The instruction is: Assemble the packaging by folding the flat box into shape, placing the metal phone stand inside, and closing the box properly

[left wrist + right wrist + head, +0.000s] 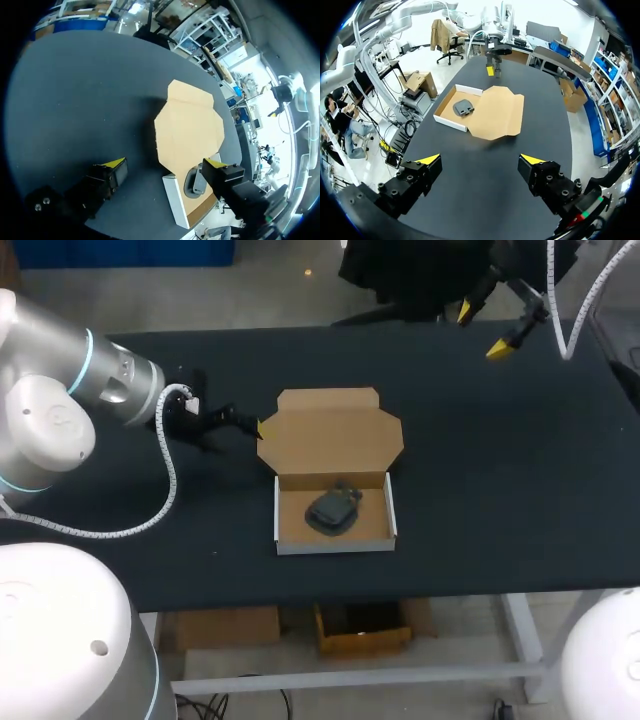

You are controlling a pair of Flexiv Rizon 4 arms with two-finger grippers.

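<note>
A cardboard box lies in the middle of the black table. Its white-walled tray point(336, 538) point(174, 202) point(445, 119) faces up and the brown lid point(330, 435) point(189, 127) point(496, 113) is folded out flat behind it. The dark grey metal phone stand point(333, 508) point(194, 182) point(463, 106) rests inside the tray. My left gripper point(236, 428) point(164, 162) hovers open at the lid's left edge, holding nothing. My right gripper point(484, 330) point(480, 159) hangs open high over the far right of the table, well away from the box.
The black table top point(500, 490) stretches wide on both sides of the box. A white coiled cable point(168, 485) loops from my left arm over the table's left part. The table's front edge runs a little below the tray.
</note>
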